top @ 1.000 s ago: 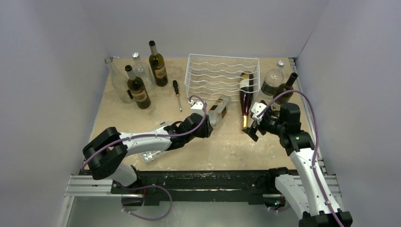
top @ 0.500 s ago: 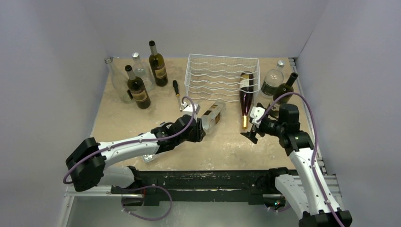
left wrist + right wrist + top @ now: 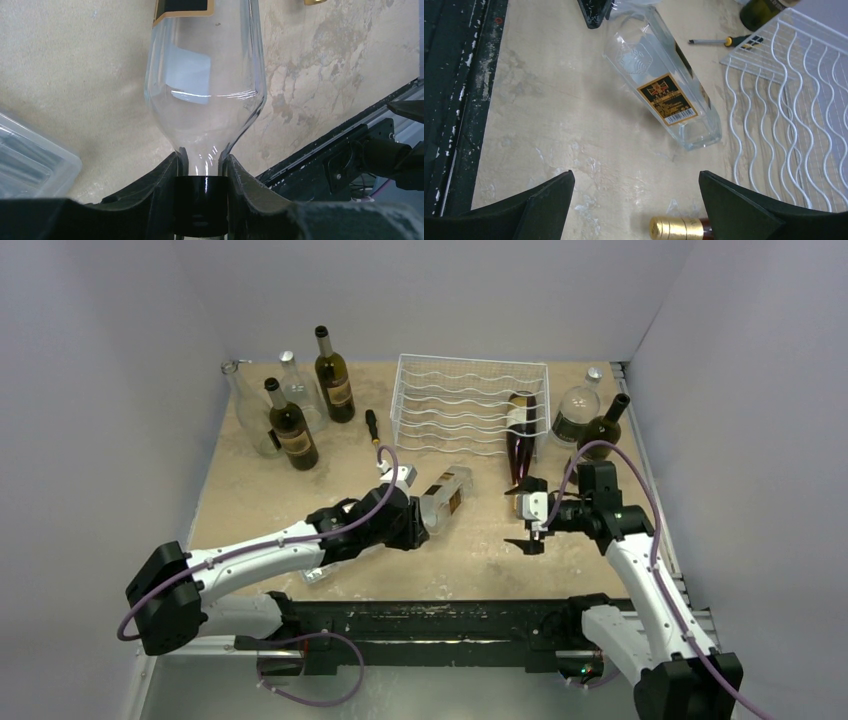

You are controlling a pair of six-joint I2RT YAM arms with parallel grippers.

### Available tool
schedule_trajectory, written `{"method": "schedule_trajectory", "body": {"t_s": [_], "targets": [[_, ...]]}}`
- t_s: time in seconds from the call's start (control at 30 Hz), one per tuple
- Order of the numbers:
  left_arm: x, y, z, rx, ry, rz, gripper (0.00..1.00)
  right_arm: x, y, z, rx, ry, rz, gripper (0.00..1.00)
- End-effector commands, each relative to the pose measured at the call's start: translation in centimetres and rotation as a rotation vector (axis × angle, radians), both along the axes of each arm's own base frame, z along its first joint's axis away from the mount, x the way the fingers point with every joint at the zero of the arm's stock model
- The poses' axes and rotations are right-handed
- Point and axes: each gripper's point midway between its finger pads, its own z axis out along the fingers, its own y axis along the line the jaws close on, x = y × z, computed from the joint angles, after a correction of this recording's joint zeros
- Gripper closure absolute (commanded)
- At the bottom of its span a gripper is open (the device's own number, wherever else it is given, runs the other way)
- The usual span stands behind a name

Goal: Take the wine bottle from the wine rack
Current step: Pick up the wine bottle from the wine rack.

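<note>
The white wire wine rack (image 3: 455,400) stands at the back middle; its wavy rows also show in the right wrist view (image 3: 794,105). A dark red wine bottle (image 3: 520,435) lies in the rack's right end, its gold-capped neck (image 3: 676,228) sticking out onto the table. My left gripper (image 3: 418,512) is shut on the black-capped neck (image 3: 200,197) of a clear square bottle (image 3: 447,490), which lies tilted on the table in front of the rack. My right gripper (image 3: 528,515) is open and empty, its jaws wide apart just in front of the gold cap (image 3: 636,175).
Several bottles stand at the back left (image 3: 291,427) and two at the back right (image 3: 590,418). A screwdriver (image 3: 375,435) lies left of the rack. A clear plastic box (image 3: 318,570) lies under the left arm. The black base rail (image 3: 430,620) runs along the near edge.
My left gripper has drawn the clear bottle toward the near edge and left, away from the rack. My right gripper has swung left and turned on its side in front of the red bottle's neck.
</note>
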Motion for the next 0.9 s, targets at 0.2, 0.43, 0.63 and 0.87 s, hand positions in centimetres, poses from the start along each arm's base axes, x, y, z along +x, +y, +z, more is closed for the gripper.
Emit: {"method": "schedule_trajectory", "body": {"t_s": [0.2,0.43,0.63,0.87], "targets": [[-1.4,-2.1,4.6,-0.167,0.064,-0.030,1.00,1.9,3.9,0.9,-0.043,-0.192,0.150,0.01],[-2.3,-2.5,4.7,-0.206,0.116,-0.037,1.00,2.3,6.1,-0.2,-0.079,-0.225,0.176,0.01],[-2.7,-3.4,4.6,-0.241,0.162,-0.044,1.00,1.2,7.4,-2.0,-0.080,-0.215,0.213,0.01],[-2.9,-4.6,4.3,-0.267,0.213,-0.054,1.00,1.0,8.7,-3.3,-0.096,-0.232,0.220,0.01]]}}
